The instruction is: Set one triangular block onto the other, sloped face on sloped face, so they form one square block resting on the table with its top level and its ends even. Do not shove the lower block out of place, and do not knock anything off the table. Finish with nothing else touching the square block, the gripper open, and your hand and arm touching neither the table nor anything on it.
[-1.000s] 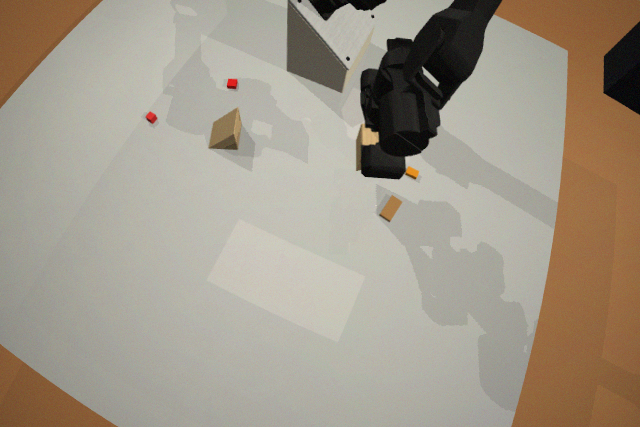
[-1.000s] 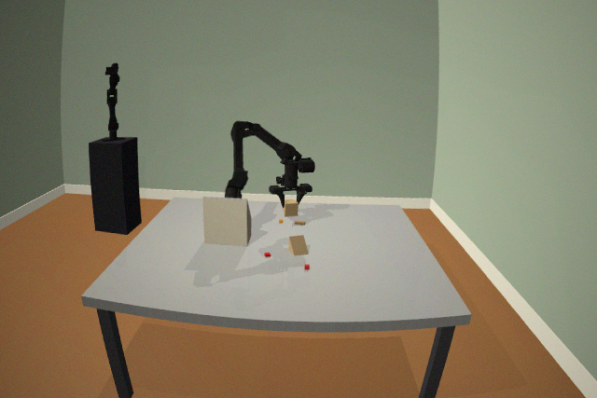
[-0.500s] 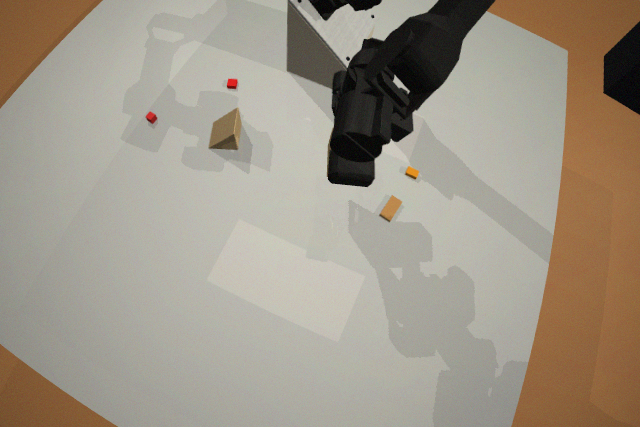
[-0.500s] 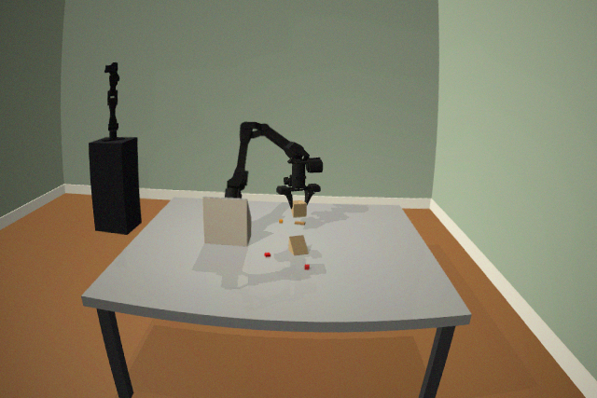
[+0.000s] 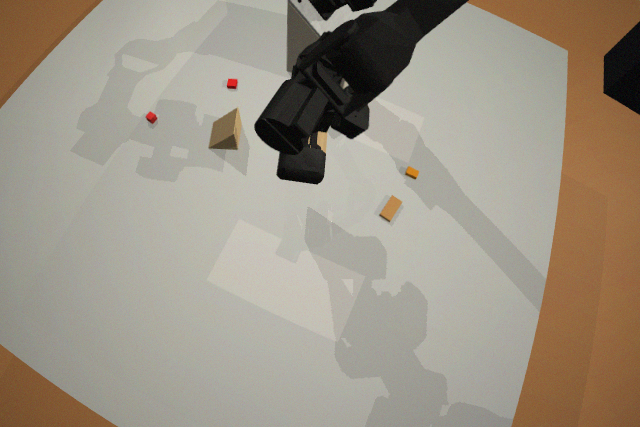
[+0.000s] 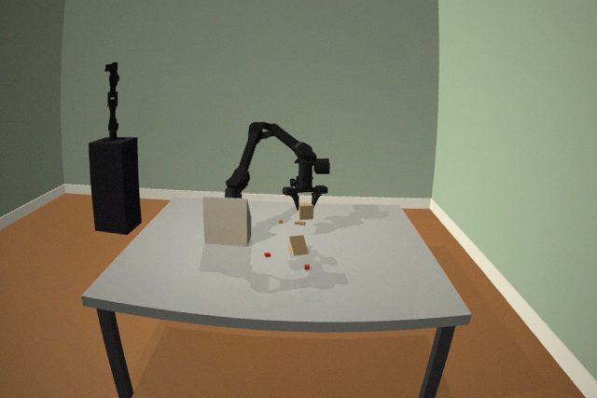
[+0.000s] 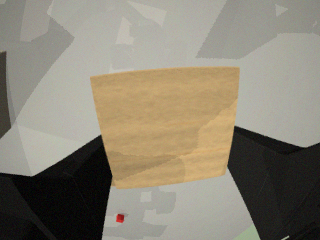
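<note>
the table (image 6: 145, 282) under me is a flat grey top on dark legs, standing on a brown floor. one triangular block (image 5: 226, 130) rests on it, sloped face showing, with a small red cube (image 5: 232, 83) beyond it and another red cube (image 5: 150, 116) off to its side, both near but not touching. a small orange cube (image 5: 412, 172) and a flat orange tile (image 5: 390, 207) lie close together, well apart from the triangular block. a big pale wedge (image 6: 225, 221) stands near the arm's base. a lighter rectangular patch (image 5: 268, 272) marks the top nearer the middle.
</note>
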`<state>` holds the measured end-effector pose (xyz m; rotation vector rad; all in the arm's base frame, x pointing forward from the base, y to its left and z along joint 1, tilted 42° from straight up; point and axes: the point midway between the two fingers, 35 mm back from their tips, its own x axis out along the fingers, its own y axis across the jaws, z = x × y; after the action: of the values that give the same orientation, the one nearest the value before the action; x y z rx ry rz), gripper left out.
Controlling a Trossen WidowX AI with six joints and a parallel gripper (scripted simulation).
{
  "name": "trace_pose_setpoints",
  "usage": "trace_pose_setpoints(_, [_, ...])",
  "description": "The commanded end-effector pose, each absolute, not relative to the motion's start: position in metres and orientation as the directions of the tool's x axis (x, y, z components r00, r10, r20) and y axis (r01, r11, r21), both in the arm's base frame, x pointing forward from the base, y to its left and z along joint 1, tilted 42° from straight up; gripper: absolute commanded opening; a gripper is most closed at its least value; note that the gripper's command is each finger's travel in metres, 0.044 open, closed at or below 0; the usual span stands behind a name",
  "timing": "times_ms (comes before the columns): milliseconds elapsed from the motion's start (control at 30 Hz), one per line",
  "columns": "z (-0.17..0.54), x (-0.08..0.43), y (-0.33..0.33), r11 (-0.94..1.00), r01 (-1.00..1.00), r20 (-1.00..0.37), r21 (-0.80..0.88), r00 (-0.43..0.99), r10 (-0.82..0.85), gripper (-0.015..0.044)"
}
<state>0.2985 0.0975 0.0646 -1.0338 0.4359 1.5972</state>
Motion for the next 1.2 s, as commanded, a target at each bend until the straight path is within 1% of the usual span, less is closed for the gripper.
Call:
trace_pose_setpoints(0, [0.054,0.306,0.08,-0.287,-0.932,-0.809,-0.221,0.011,0.588,0.0])
trace_pose_setpoints(200, [0.041,0.313,0.058,-0.254,-0.948,-0.807,-0.192,0.006,0.59,0.0])
trace_pose_setpoints(700, [0.006,0.33,-0.002,-0.29,-0.934,-0.801,-0.208,-0.008,0.599,0.0])
trace_pose_setpoints(1167, [-0.032,0.33,-0.061,-0.316,-0.918,-0.778,-0.239,-0.014,0.628,0.0])
